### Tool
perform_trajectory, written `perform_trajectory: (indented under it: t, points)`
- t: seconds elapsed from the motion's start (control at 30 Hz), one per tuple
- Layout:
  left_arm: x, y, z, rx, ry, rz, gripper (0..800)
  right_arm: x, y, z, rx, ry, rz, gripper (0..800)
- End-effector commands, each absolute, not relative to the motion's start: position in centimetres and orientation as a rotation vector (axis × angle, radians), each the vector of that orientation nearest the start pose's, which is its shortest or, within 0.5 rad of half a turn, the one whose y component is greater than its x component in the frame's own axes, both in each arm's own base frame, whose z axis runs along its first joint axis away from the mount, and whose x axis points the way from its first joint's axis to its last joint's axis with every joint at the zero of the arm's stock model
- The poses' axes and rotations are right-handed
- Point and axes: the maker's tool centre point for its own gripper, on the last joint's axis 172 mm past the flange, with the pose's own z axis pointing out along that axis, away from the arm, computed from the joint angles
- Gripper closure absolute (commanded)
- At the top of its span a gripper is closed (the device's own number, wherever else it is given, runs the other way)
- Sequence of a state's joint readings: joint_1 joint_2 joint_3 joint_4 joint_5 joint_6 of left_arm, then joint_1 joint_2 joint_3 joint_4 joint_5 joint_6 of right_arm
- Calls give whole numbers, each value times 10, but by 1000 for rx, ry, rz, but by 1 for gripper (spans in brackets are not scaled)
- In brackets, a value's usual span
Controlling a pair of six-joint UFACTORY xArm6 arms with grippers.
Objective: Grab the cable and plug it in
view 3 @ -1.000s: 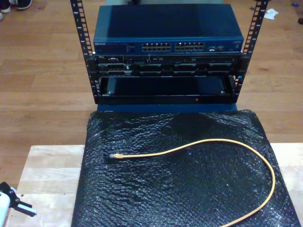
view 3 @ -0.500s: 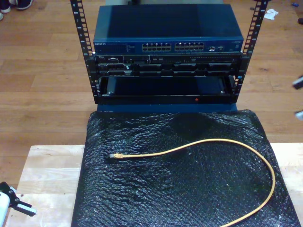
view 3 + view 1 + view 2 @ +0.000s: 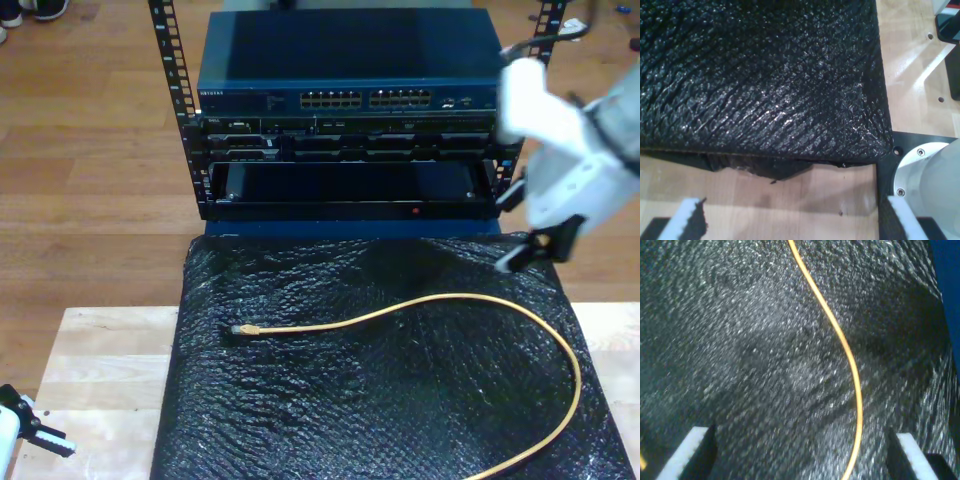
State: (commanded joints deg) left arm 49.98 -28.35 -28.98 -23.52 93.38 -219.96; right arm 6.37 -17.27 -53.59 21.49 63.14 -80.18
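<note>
Soft indoor light, slight blur

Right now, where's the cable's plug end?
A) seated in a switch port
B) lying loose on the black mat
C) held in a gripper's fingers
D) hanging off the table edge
B: in the exterior view the cable curves across the black mat and its plug rests there toward that view's left, with no fingers on it and well short of the switch.

White arm point(image 3: 560, 150), black-tipped tool point(image 3: 535, 250)
</note>
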Motion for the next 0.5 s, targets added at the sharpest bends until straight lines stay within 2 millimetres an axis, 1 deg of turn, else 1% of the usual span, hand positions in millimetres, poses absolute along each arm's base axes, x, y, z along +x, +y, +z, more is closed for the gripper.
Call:
perform_trajectory:
  t: [0.07,0.27,0.37,0.43,0.5]
  points:
    - [185,51,180,1857,-1665,596,0,421,137,265,-2255,-1840,-438,21]
    - [185,51,180,1857,-1665,596,0,421,191,237,-2189,-1928,-401,26]
    - [185,51,180,1857,-1665,596,0,421,207,223,-2200,-1964,-362,27]
    - [185,51,179,1856,-1661,596,0,424,216,215,-2198,-2029,-339,27]
    - [184,50,177,1853,-1652,594,0,423,228,203,-2181,-2092,-291,27]
